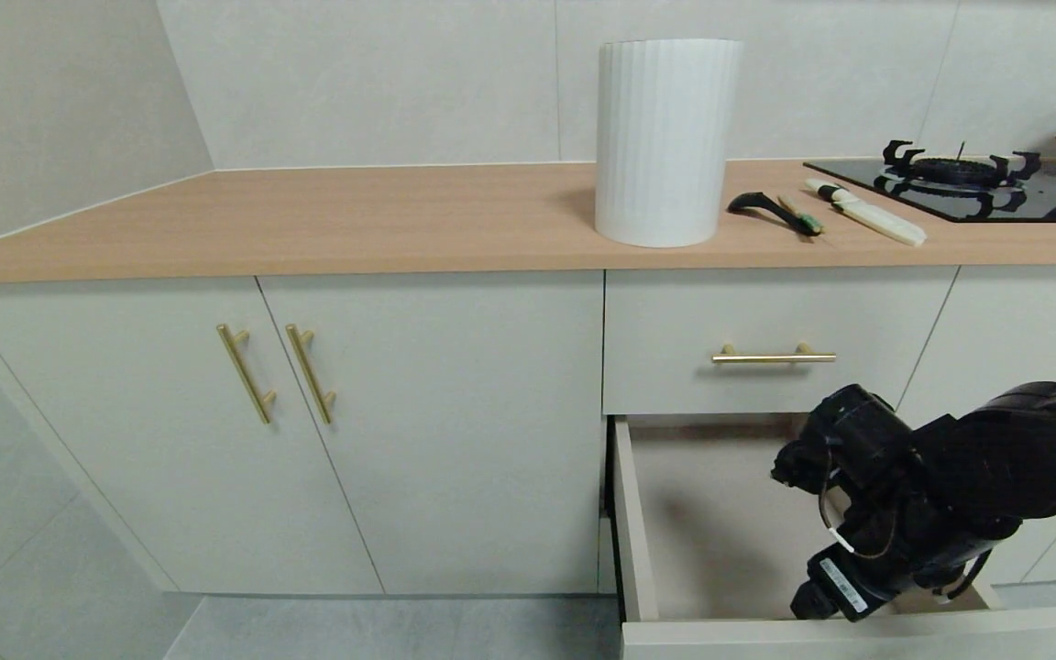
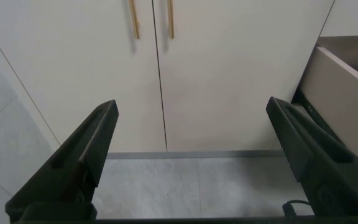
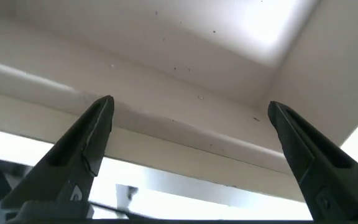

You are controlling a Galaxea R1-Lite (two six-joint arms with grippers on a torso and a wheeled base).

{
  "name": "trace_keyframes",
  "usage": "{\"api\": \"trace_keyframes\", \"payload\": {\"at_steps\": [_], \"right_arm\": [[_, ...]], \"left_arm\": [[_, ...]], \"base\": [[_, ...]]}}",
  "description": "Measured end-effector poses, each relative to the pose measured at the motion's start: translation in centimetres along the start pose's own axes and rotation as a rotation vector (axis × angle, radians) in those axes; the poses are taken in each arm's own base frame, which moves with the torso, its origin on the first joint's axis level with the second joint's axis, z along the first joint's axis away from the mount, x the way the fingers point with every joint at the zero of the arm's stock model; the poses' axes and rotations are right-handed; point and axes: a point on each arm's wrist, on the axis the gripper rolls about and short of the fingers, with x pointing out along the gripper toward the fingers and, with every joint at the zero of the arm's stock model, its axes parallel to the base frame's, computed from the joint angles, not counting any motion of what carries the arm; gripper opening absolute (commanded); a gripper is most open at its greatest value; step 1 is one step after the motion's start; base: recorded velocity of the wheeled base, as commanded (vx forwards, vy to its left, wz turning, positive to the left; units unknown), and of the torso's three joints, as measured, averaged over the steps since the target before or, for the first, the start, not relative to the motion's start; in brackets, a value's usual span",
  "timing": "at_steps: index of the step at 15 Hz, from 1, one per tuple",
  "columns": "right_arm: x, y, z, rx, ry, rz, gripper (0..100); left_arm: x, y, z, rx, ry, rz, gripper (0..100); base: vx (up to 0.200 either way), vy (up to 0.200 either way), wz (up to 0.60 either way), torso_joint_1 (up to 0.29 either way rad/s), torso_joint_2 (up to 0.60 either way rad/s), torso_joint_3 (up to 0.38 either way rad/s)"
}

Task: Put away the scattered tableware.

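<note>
Black right tool [image 3: 189, 103] inside drawer [image 1: 632, 522], spread wide — left tool [image 2: 191, 104] outside it, also spread wide

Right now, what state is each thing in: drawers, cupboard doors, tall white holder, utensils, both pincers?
Lower white drawer: pulled open, visible floor bare.
Upper white drawer with brass handle: shut.
Two white cupboard doors: shut.
Tall white ribbed holder: upright on the wooden counter.
Black-handled utensil: lying flat.
Green-handled utensil: lying flat.
White-handled utensil: lying flat.
Left pincer: open.
Right pincer: open, at the lower drawer.
</note>
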Motion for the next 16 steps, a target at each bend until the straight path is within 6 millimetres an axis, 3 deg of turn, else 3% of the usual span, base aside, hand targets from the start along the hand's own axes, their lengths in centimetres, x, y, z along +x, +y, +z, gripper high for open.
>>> {"api": "trace_keyframes", "payload": {"at_steps": [4, 12, 16], "right_arm": [[-0.4, 0.5, -1.7, -0.134, 0.151, 0.012, 100], [-0.3, 2.1, -2.3, -0.222, 0.229, 0.025, 100], [-1.9, 1.6, 0.8, 0.074, 0.042, 0.015, 100]], "left_arm": [[0.0, 0.0, 0.0, 0.0, 0.0, 0.001, 100], [0.0, 0.0, 0.0, 0.0, 0.0, 0.0, 100], [0.0, 0.0, 0.0, 0.0, 0.0, 0.0, 100]], "base": [[0.0, 0.0, 0.0, 0.0, 0.0, 0.0], [0.0, 0.0, 0.0, 0.0, 0.0, 0.0], [0.0, 0.0, 0.0, 0.0, 0.0, 0.0]]}}
